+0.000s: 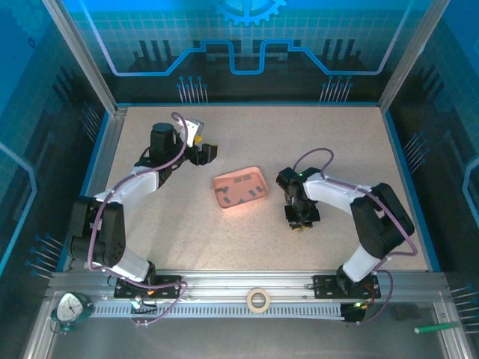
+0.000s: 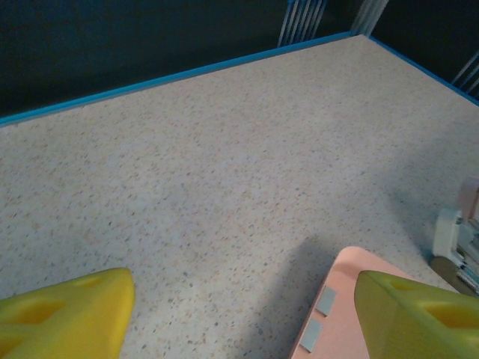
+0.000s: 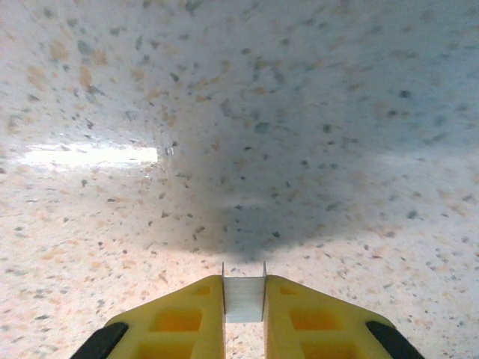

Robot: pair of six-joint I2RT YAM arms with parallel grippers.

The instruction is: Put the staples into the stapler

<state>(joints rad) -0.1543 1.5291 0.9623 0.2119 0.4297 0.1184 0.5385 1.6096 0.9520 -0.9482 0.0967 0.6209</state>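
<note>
No readable text, brand or number appeared anywhere. The blue back wall (image 1: 299, 45) carried a gear emblem (image 1: 251, 10) without lettering; the round dial (image 1: 72, 307) by the table's near left corner was too small to read.

pink tray (image 1: 219, 184): centre, staples (image 1: 245, 197) inside | left hand (image 1: 208, 153): beyond tray, left | right hand (image 1: 299, 223): low, right of tray

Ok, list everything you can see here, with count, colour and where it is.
table: one, speckled beige
tray: one, pink, mid-table
staples: several, dark grey, in tray
staple strip: one, pale grey, pinched in right gripper
tape roll: one, pale, on near rail
dial: one, green-rimmed, near-left corner
stick: one, green, near-right corner
left gripper: one, yellow fingers, open, beyond tray's left end
right gripper: one, yellow fingers, shut, right of tray
</note>
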